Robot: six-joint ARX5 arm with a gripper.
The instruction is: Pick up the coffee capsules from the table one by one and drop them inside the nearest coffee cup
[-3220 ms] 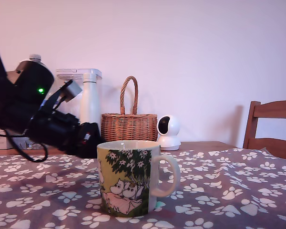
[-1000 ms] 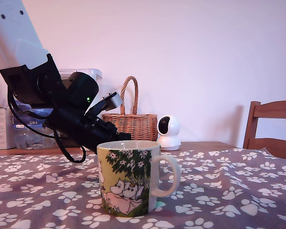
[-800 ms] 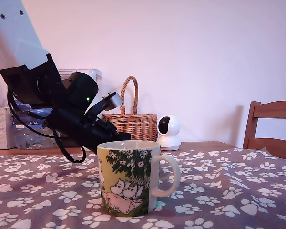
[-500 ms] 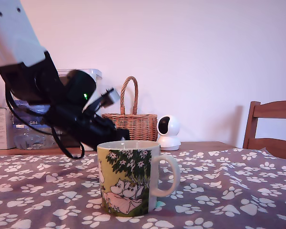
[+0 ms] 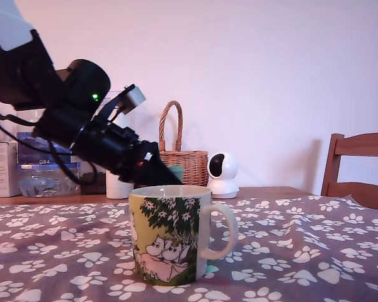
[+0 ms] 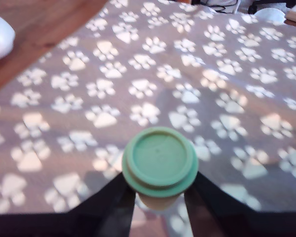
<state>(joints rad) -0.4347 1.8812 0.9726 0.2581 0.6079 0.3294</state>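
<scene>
mint-green capsule [image 6: 160, 160]; grey-purple cloth [image 6: 153, 74] (white paw prints); black pincer [image 6: 158, 207].

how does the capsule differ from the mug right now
The capsule is small, plain mint green and held in the hand above the cloth; the mug is far bigger, cream with a printed tree and figures, and stands upright on the cloth. Both are round.

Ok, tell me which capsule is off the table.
The capsule in the claw, near the mug's rim; no other capsule is in sight.
</scene>
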